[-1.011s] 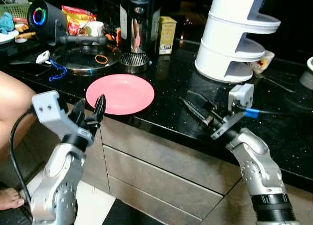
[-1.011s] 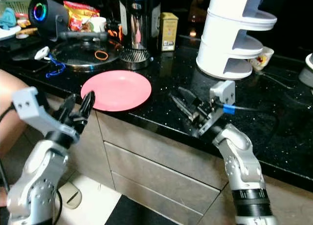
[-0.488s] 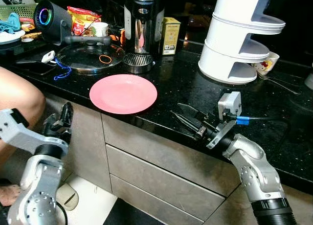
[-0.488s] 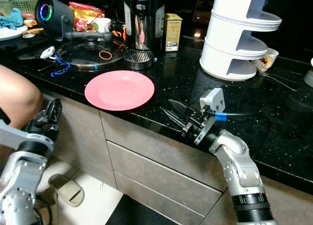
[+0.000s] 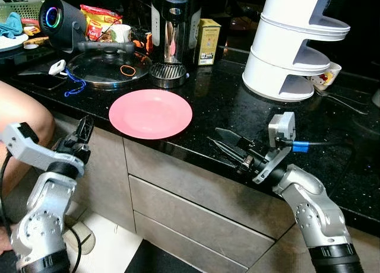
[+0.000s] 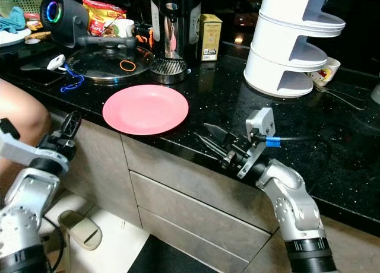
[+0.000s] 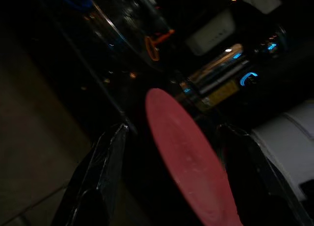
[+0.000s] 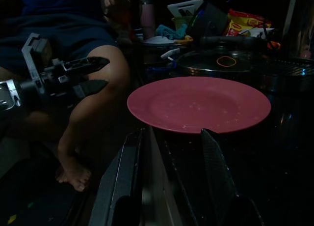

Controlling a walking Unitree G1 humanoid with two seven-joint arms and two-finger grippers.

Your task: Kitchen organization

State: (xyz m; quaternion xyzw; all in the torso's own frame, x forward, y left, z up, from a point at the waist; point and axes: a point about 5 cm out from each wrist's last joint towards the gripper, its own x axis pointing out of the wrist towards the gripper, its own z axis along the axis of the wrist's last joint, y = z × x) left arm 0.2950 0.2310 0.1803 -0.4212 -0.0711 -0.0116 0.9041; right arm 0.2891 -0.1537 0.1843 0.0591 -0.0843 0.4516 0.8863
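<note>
A pink plate [image 5: 150, 113] lies flat on the black countertop [image 5: 225, 101], close to its front edge. My left gripper [image 5: 83, 136] hangs below and to the left of the plate, in front of the cabinet, open and empty. In its wrist view its fingers [image 7: 105, 162] stand wide apart with the plate [image 7: 186, 157] beyond them. My right gripper [image 5: 224, 142] hovers over the counter's front edge to the right of the plate, open, pointing at it. Its wrist view shows the plate [image 8: 198, 103] just past its fingertips [image 8: 125, 167].
A white tiered rack [image 5: 294, 44] stands at the back right, with a mug [image 5: 323, 76] beside it. A glass pot lid [image 5: 105, 68], a steel appliance [image 5: 172, 29], a yellow box [image 5: 208, 41] and a speaker [image 5: 59, 18] line the back. A person's knee [image 5: 21, 116] is at the left. Drawers [image 5: 196, 196] below.
My left arm dropped from beside the plate's edge to low and left of it, then rose slightly. My right gripper edged left along the counter toward the plate.
</note>
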